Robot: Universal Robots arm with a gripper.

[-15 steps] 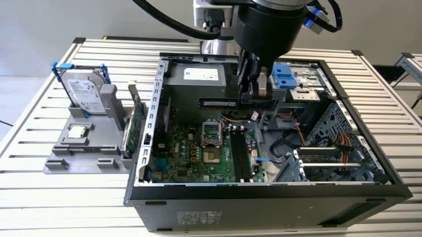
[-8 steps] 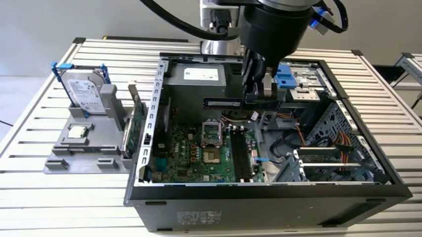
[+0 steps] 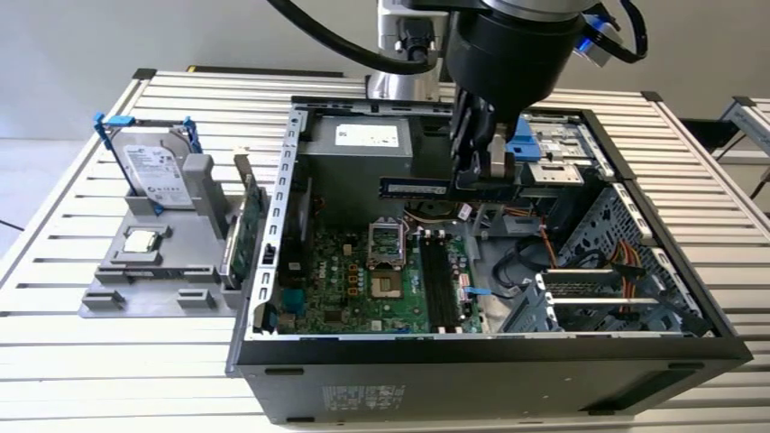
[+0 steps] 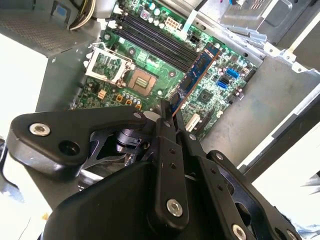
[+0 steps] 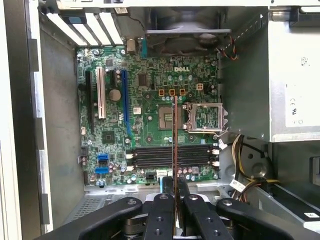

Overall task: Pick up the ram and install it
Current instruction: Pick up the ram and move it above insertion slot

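Currently the gripper (image 3: 481,180) is closed on the ram (image 3: 421,188) and holds it in the air inside the open computer case (image 3: 481,379), above the motherboard (image 3: 361,289). In the exterior view the stick lies level. It reaches from the fingers toward the exterior view's left, just in front of the power supply (image 3: 361,135). It touches neither the board nor the dark memory slots (image 3: 435,289) below it.

In the first wrist view the ram (image 5: 174,150) appears edge-on as a thin line that crosses the slots (image 5: 170,155). The two fingers (image 5: 162,200) press on it from both sides. In the second wrist view its bluish face with dark chips (image 4: 197,75) points away from the fingertips (image 4: 167,117).

About writing: the power supply carries a white label with print, and the hard drive (image 3: 157,171) has a white sticker too. A white logo is printed on the board near the processor socket (image 5: 170,116).

For room, the case top is open. The metal walls stand close to the board on the sides, and cables (image 3: 529,262) lie beside the slots on the exterior view's right. The expansion card (image 3: 247,234) and the hard drive stand outside the case in a gray holder (image 3: 132,298) on the slatted table (image 3: 121,361).
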